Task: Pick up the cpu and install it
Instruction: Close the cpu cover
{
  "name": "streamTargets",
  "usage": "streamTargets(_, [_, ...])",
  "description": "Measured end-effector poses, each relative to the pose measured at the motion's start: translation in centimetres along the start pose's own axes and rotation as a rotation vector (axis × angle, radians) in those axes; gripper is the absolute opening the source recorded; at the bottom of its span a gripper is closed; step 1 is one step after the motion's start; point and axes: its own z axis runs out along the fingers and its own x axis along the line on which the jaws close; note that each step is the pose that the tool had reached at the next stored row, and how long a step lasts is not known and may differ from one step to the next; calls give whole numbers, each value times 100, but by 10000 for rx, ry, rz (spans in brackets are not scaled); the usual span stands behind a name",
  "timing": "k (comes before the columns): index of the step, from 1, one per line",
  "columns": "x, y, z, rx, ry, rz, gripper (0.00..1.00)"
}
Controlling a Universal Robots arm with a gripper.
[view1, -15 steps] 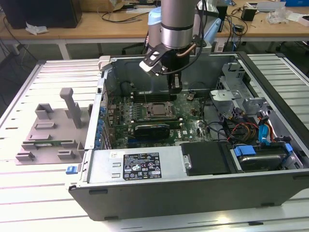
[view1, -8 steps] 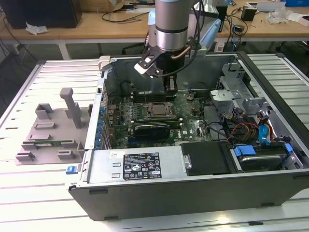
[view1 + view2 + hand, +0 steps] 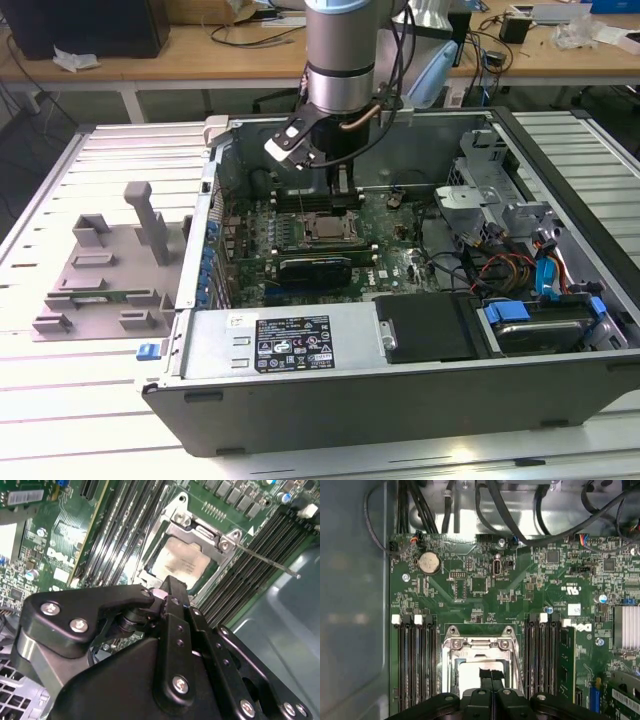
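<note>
In the exterior view, the gripper (image 3: pixel 342 198) is seen inside the open computer case (image 3: pixel 400 400), close above the motherboard (image 3: pixel 390 240); the cpu (image 3: pixel 328 229) is seen lying in its socket, near the fingertips. In the second wrist view, the cpu (image 3: pixel 182 564) is seated flat within the socket frame (image 3: pixel 200 527); the gripper (image 3: pixel 172 584) is poised over its edge. In the first wrist view, the fingers (image 3: pixel 486 680) are pressed together with nothing held between them; the cpu (image 3: pixel 469 676) is partly hidden beneath the gripper (image 3: pixel 491 674); whether it is touched cannot be told.
</note>
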Motion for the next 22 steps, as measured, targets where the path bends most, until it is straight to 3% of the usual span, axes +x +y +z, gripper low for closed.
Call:
streamTargets(4, [0,-1,0,0,1,-11,11])
streamTargets(6, [0,-1,1,-5,7,-239,11])
streamTargets(10, [0,-1,1,-22,23,-1159,11])
streamTargets(16, [0,-2,3,-58,58,-3154,11])
streamTargets(22, [0,-2,3,-79,80,-4292,11])
